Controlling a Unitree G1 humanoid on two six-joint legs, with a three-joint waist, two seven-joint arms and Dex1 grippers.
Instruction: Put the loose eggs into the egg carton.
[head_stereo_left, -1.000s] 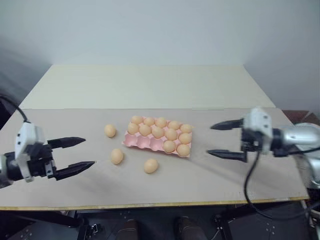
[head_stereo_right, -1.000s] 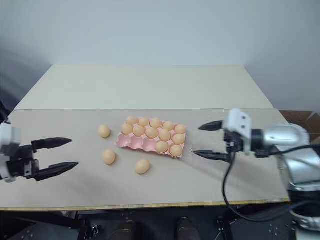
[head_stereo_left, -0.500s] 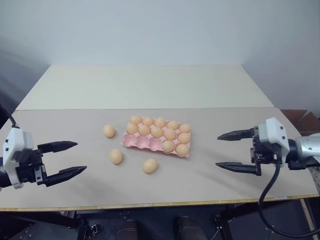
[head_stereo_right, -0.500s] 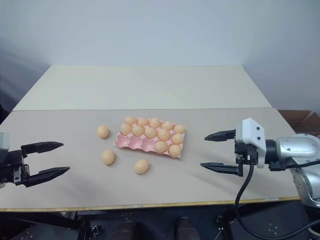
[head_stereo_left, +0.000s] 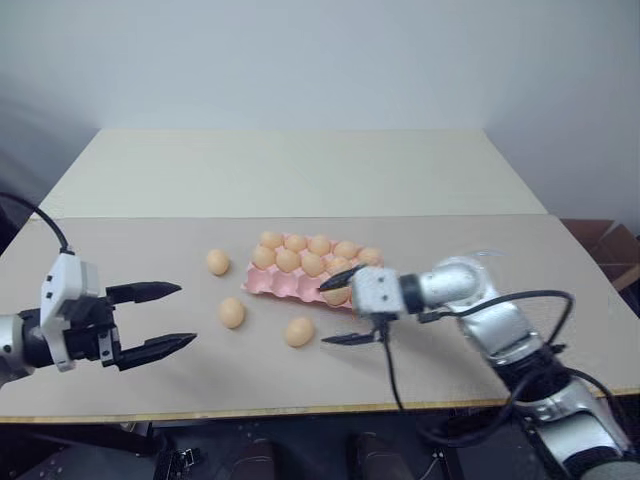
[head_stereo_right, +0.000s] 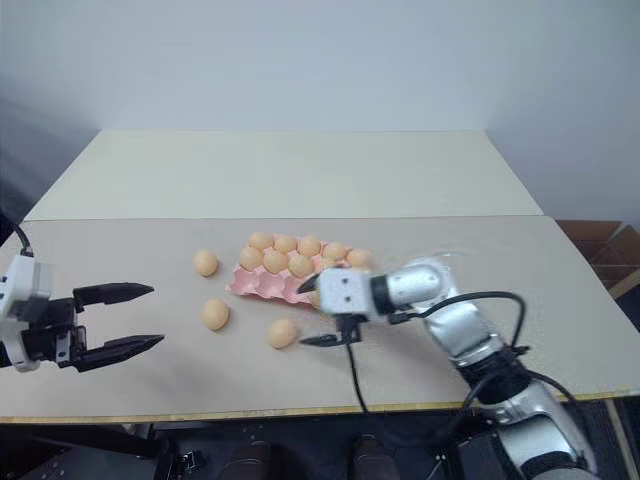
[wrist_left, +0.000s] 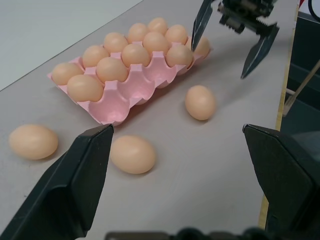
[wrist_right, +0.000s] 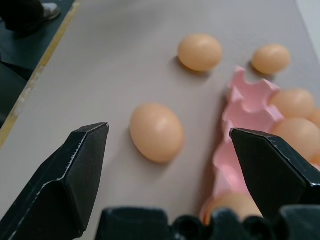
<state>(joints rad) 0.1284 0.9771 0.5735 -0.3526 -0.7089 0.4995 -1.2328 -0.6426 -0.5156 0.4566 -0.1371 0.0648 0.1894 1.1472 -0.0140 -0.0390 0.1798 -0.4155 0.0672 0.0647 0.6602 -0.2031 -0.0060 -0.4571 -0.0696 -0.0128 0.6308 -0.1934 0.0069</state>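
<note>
We see that our right gripper (head_stereo_left: 338, 307) has swung in from the right side of the table (head_stereo_left: 150, 240), where it hung a second ago, and now sits at the near right corner of the egg carton (head_stereo_left: 272, 285), pointing left. Our left gripper (head_stereo_left: 170, 318) has barely shifted and the eggs lie as they did before. The right gripper's two black fingers stand wide apart, one fingertip over the carton's near edge and the other lower, above the bare table; they hold nothing and touch nothing that we can make out. Just ahead of them, between the fingers in the right wrist view, lies the nearest loose egg (wrist_right: 156, 132), beside the carton's near edge. Two more loose eggs lie farther along the same line: one (head_stereo_left: 232, 313) on the table between our two grippers, and another (head_stereo_left: 219, 262) off the carton's left end. The left gripper's fingers are also spread wide and empty, pointing right toward those eggs, well apart from them. The pink carton has its far rows filled with eggs (wrist_left: 112, 68), while several cups in the near row, closest to the right gripper, are empty.
</note>
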